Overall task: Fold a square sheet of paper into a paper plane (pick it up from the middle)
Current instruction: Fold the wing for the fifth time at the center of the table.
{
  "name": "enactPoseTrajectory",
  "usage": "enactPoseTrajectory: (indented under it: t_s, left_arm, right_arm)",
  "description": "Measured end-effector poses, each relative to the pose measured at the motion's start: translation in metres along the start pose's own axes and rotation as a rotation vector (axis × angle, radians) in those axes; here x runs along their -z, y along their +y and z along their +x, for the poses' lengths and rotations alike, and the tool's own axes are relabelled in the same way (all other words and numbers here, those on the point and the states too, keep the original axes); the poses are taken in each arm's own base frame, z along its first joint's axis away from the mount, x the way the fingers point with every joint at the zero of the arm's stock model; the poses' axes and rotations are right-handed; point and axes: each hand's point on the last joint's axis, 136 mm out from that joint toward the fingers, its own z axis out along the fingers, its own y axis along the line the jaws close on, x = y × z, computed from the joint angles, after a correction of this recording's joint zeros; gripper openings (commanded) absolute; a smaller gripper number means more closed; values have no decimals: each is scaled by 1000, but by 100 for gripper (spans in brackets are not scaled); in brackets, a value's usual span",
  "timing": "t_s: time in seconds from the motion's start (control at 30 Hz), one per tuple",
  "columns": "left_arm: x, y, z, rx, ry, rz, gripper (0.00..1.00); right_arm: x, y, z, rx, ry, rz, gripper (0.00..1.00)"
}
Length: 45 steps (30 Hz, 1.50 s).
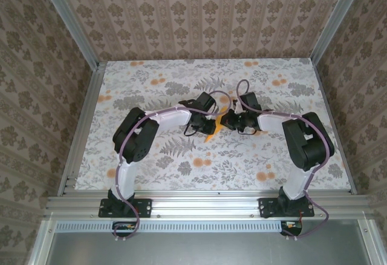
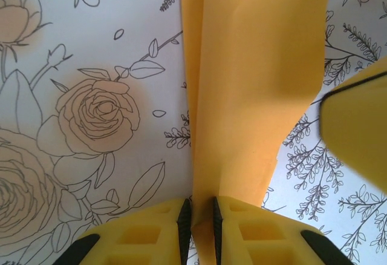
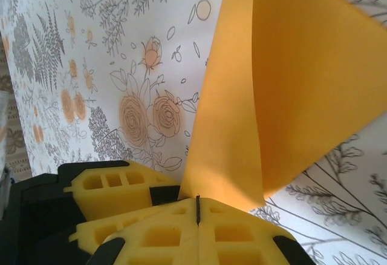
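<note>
The square sheet of paper [image 1: 211, 133] is a folded, creased orange-yellow shape held off the flowered table between the two arms. In the left wrist view the paper [image 2: 254, 65] runs up from my left gripper [image 2: 199, 218], whose black pads are part open around its lower fold. In the right wrist view the paper [image 3: 290, 83] rises as two leaves from my right gripper [image 3: 198, 209], whose jaws are shut tight on its bottom edge. From above, the left gripper [image 1: 215, 121] and right gripper [image 1: 228, 121] almost touch at mid-table.
The flower-printed table cloth [image 1: 151, 156] stretches out on all sides. Aluminium rails [image 1: 84, 126] and patterned walls bound it. The right gripper's yellow finger [image 2: 357, 132] is close at the right of the left wrist view, and the left gripper's finger [image 3: 109, 186] is close in the right wrist view.
</note>
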Motion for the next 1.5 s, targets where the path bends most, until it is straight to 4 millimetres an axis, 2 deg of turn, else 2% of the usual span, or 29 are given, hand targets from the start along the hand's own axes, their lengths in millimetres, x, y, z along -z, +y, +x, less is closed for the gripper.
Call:
enactPoseTrajectory:
  t_s: [0.23, 0.57, 0.77, 0.93, 1.13, 1.33, 1.5]
  left_arm:
    - [0, 0, 0, 0, 1, 0, 21]
    - [1, -4, 0, 5, 5, 27, 28]
    - [5, -5, 1, 62, -7, 103, 28]
    - [14, -6, 18, 183, 6, 206, 23]
    - [20, -4, 30, 260, 0, 243, 22]
    - [25, -9, 41, 236, -9, 221, 25]
    - [31, -15, 41, 136, -56, 124, 26]
  right_arm:
    - [-19, -14, 9, -36, 58, 25, 4]
    - [-20, -18, 7, -49, 72, 71, 4]
    - [-21, -18, 6, -46, 91, 92, 4]
    - [-22, -19, 6, -47, 98, 98, 4]
    - [-22, -19, 5, -48, 101, 99, 4]
    - [-23, -19, 5, -49, 104, 99, 4]
    - [-24, -18, 3, -48, 103, 97, 4]
